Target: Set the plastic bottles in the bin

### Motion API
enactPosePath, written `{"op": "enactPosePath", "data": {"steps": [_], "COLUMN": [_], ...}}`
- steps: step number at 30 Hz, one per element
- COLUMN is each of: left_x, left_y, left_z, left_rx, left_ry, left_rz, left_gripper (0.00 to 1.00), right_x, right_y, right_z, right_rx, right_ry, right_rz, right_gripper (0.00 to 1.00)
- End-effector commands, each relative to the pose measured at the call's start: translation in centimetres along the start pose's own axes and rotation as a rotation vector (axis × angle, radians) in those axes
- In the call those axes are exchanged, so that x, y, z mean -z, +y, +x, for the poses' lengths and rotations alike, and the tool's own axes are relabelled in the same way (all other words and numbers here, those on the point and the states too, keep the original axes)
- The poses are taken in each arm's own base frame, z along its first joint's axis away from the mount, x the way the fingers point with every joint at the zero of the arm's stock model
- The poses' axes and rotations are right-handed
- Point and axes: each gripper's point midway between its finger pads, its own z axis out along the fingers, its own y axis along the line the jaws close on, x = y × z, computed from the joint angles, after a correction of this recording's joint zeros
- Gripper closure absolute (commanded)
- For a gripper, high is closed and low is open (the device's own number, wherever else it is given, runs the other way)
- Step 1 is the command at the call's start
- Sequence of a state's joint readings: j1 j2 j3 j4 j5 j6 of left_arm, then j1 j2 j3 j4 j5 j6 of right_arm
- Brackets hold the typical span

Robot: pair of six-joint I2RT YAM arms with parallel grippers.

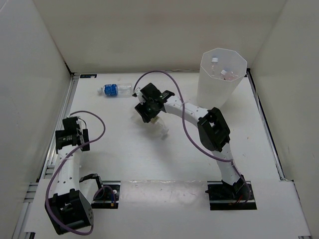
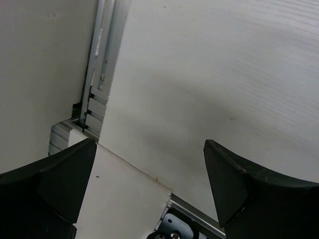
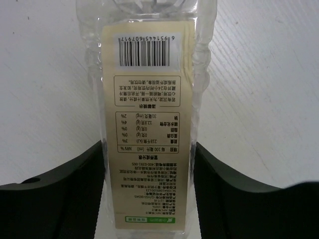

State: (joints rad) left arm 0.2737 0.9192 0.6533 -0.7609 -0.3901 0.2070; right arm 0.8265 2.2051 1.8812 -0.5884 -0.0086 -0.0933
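Observation:
My right gripper (image 3: 148, 164) is shut on the yellowish-labelled plastic bottle (image 3: 147, 74), with a black finger pressed against each side of its clear body. In the top view this gripper (image 1: 149, 108) is low over the middle of the table, and part of the bottle (image 1: 161, 129) shows beneath it. A blue-labelled bottle (image 1: 115, 90) lies on its side at the back left. The bin (image 1: 219, 87) stands at the back right, with a white-capped bottle (image 1: 215, 60) and a reddish one (image 1: 230, 75) inside. My left gripper (image 2: 149, 164) is open over bare table, folded back at the left (image 1: 71, 135).
White walls enclose the table on three sides. An aluminium rail (image 2: 99, 74) runs along the left edge. A purple cable (image 1: 172, 82) loops from the right arm near the blue-labelled bottle. The arm bases sit at the near edge (image 1: 232, 191).

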Motion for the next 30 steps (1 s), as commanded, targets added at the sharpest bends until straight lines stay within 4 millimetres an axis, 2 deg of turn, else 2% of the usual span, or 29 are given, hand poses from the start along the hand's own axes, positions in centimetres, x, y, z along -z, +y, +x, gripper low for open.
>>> {"op": "enactPosePath", "data": {"steps": [1, 3, 5, 6, 7, 9, 10, 12, 13, 14, 15, 17, 18, 20, 21, 23, 24, 26, 27, 29, 30], "left_x": [0.4, 0.5, 0.5, 0.8, 0.8, 1.1, 1.3, 1.3, 1.5, 1.4, 1.5, 1.5, 1.7, 1.9, 1.7, 2.4, 2.6, 2.9, 2.9, 3.0, 3.0], "left_y": [2.8, 3.1, 3.5, 3.9, 4.2, 4.8, 5.1, 4.6, 4.4, 4.2, 4.1, 4.0, 4.2, 4.2, 4.0, 4.9, 5.1, 5.4, 5.4, 4.8, 4.4], "left_z": [-0.5, -0.5, -0.6, -0.9, -1.1, -1.5, -2.0, -2.6, -3.1, -3.2, -3.6, -3.6, -3.9, -4.3, -4.4, -5.3, -5.6, -5.9, -5.9, -6.5, -6.7], "left_rx": [0.087, 0.099, 0.103, 0.118, 0.125, 0.126, 0.122, 0.11, 0.114, 0.113, 0.13, 0.163, 0.168, 0.22, 0.255, 0.332, 0.337, 0.355, 0.355, 0.333, 0.321], "left_ry": [-0.031, -0.028, -0.032, -0.039, -0.047, -0.057, -0.074, -0.091, -0.108, -0.112, -0.123, -0.126, -0.132, -0.147, -0.15, -0.178, -0.186, -0.196, -0.196, -0.212, -0.215], "left_rz": [-0.166, -0.185, -0.209, -0.224, -0.243, -0.272, -0.275, -0.238, -0.216, -0.199, -0.191, -0.189, -0.199, -0.198, -0.195, -0.231, -0.232, -0.246, -0.246, -0.194, -0.17], "left_gripper": [0.0, 0.0, 0.0, 0.0, 0.0, 0.0, 0.0, 0.0, 0.0, 0.0, 0.0, 0.0, 0.0, 0.0, 0.0, 0.0, 0.0, 0.0, 0.0, 0.0, 0.0], "right_x": [-0.6, -0.5, 0.4, 1.0, 2.8, 5.7, 8.7, 13.0, 17.0, 19.8, 24.3, 30.0, 34.0, 37.7, 40.1, 43.1, 44.9, 45.9, 46.3, 44.3, 43.6], "right_y": [0.0, -0.5, -0.9, -1.0, -2.2, -3.1, -4.2, -5.7, -7.0, -8.0, -9.4, -12.1, -13.9, -16.6, -19.4, -22.1, -24.1, -26.9, -29.2, -32.4, -33.2], "right_z": [0.1, 0.2, -0.5, -1.0, -2.1, -4.7, -6.4, -9.9, -11.6, -13.7, -15.3, -17.5, -18.3, -18.6, -17.9, -16.9, -16.0, -13.9, -12.3, -9.8, -8.7], "right_rx": [-0.027, -0.036, -0.035, -0.058, -0.089, -0.156, -0.187, -0.229, -0.251, -0.255, -0.266, -0.291, -0.301, -0.314, -0.361, -0.387, -0.41, -0.455, -0.481, -0.527, -0.556], "right_ry": [0.004, 0.006, -0.014, -0.029, -0.071, -0.163, -0.237, -0.392, -0.493, -0.6, -0.711, -0.877, -0.961, -1.032, -1.069, -1.095, -1.119, -1.097, -1.072, -0.987, -0.948], "right_rz": [0.023, 0.052, 0.078, 0.09, 0.105, 0.119, 0.135, 0.162, 0.183, 0.208, 0.247, 0.362, 0.432, 0.546, 0.664, 0.812, 0.895, 1.024, 1.083, 1.133, 1.156], "right_gripper": [0.67, 0.84, 1.0, 1.0, 1.0, 1.0, 1.0, 1.0, 1.0, 1.0, 1.0, 1.0, 1.0, 1.0, 1.0, 1.0, 1.0, 1.0, 1.0, 1.0, 1.0]}}
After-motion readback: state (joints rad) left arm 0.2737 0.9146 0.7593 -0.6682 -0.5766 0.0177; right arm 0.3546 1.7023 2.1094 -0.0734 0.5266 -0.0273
